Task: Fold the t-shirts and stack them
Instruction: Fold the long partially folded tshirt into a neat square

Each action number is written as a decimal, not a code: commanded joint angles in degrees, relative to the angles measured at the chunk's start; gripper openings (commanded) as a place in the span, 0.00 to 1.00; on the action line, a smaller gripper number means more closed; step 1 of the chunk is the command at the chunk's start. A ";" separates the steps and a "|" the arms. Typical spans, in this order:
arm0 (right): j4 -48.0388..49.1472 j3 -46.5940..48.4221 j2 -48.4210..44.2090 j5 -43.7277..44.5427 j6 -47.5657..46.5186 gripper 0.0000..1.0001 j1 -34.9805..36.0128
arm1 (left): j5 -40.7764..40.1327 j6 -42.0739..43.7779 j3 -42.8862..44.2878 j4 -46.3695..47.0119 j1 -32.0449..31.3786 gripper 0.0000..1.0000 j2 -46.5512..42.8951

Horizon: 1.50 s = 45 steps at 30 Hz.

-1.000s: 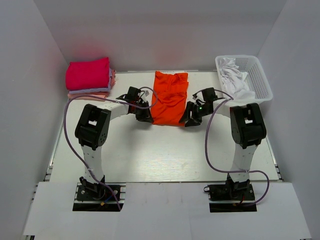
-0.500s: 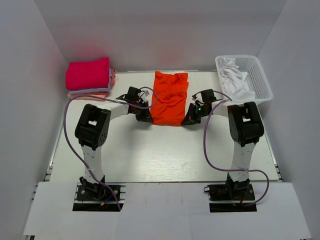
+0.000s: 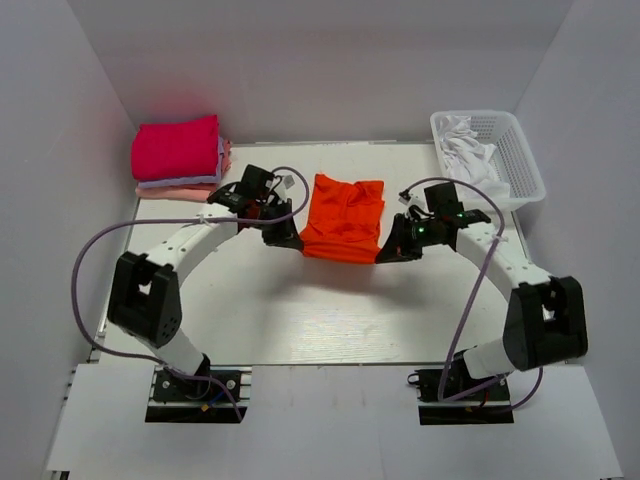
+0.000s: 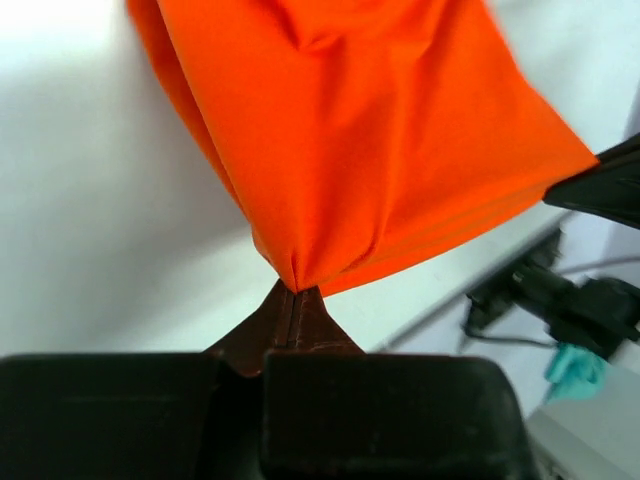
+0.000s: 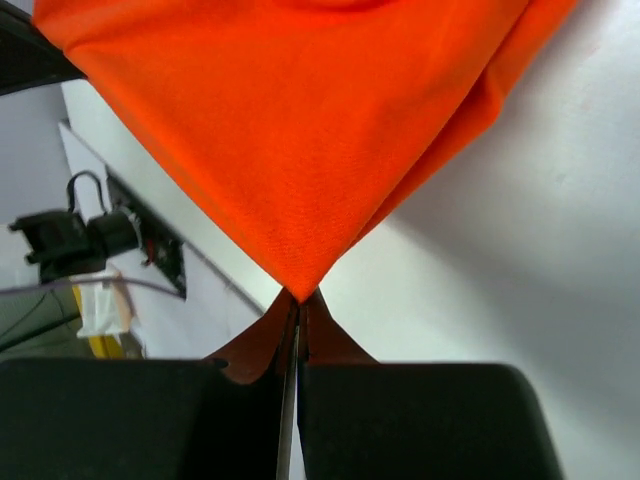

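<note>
At mid-table, toward the far side, between the two arms: the orange-red t-shirt (image 3: 343, 217), partly folded. Near left corner pinched in the left gripper (image 3: 283, 238), near right corner pinched in the right gripper (image 3: 390, 250), with the near edge stretched across between them.

From the left wrist: fingertips (image 4: 285, 325) pressed tight together with no gap, and a gathered point of the orange-red t-shirt (image 4: 370, 130) caught right at their ends, fanning out wide beyond them.

Much the same from the right wrist: fingers (image 5: 262, 342) closed to a thin seam, the pointed corner of the orange-red t-shirt (image 5: 300, 120) nipped at the very tips, the rest spreading away over the white table (image 5: 520, 250).

At the far left corner, well apart: a stack of folded t-shirts (image 3: 177, 148), magenta-pink on top, pale lavender and light pink edges beneath. At the far right: a white basket (image 3: 527, 168) holding white cloth (image 3: 468, 150).
</note>
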 commanded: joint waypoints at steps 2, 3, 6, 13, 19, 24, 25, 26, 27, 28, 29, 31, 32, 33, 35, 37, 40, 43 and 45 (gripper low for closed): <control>-12.76 5.68 -4.75 -0.33 -2.08 0.00 -0.21 | 2.81 -2.19 6.76 -13.74 0.52 0.00 -5.13; -13.55 7.52 -5.19 -1.20 -1.91 0.00 -0.39 | 2.82 -2.89 9.65 -15.06 0.52 0.00 -5.14; -15.41 12.79 -5.11 -0.69 0.37 0.00 -0.56 | 2.30 -3.51 14.23 -18.59 1.13 0.00 -3.65; -15.05 22.38 2.43 2.21 3.10 0.00 -2.41 | -3.04 -5.44 29.87 -20.87 2.19 0.00 7.15; -13.29 31.42 11.58 -1.38 2.14 0.00 -4.26 | -4.56 -5.45 41.38 -19.92 2.71 0.00 16.47; -12.07 37.57 17.65 -0.51 2.49 0.00 -5.75 | -5.17 -6.24 48.43 -19.38 3.94 0.00 23.51; -12.15 38.38 18.44 -0.60 2.66 0.00 -5.84 | -5.18 -6.93 49.05 -18.86 3.94 0.00 24.21; -12.24 39.08 21.15 -0.94 2.75 0.00 -6.19 | -5.18 -7.46 49.05 -17.38 3.94 0.00 25.44; -11.89 40.48 22.05 -1.47 2.67 0.00 -6.54 | -5.18 -7.47 49.92 -16.67 4.55 0.00 26.23; -11.72 41.80 22.84 -2.69 2.41 0.00 -6.37 | -5.18 -7.99 50.54 -16.14 4.56 0.00 27.11; -11.45 42.94 25.80 -2.79 2.32 0.00 -6.54 | -4.57 -7.99 51.16 -15.44 5.17 0.00 27.90; -11.19 44.96 28.72 -2.88 1.96 0.00 -6.37 | -4.56 -7.99 52.83 -14.38 5.18 0.00 30.54; -11.19 46.28 30.56 -2.53 1.96 0.00 -6.37 | -5.08 -7.99 52.83 -13.85 5.18 0.00 31.24; -10.67 46.90 31.80 -1.57 2.40 0.00 -6.45 | -5.09 -7.99 52.83 -11.85 5.70 0.00 32.38; -9.18 47.87 32.77 -0.07 2.66 0.00 -6.46 | -5.09 -7.99 52.83 -9.55 5.70 0.00 33.01; -5.59 47.70 34.18 1.60 3.72 0.00 -6.54 | -4.47 -7.99 52.22 -5.60 5.70 0.03 33.89; -2.59 48.31 36.64 2.04 5.39 0.00 -6.54 | -2.98 -7.99 52.22 -1.65 5.70 0.15 36.25; -3.27 52.17 39.28 3.53 6.18 0.26 -6.63 | -1.75 -7.47 54.58 -0.49 5.70 0.55 37.75; -3.02 53.93 39.63 4.67 6.27 0.90 -6.63 | -1.75 -6.85 55.90 0.04 5.70 0.87 38.28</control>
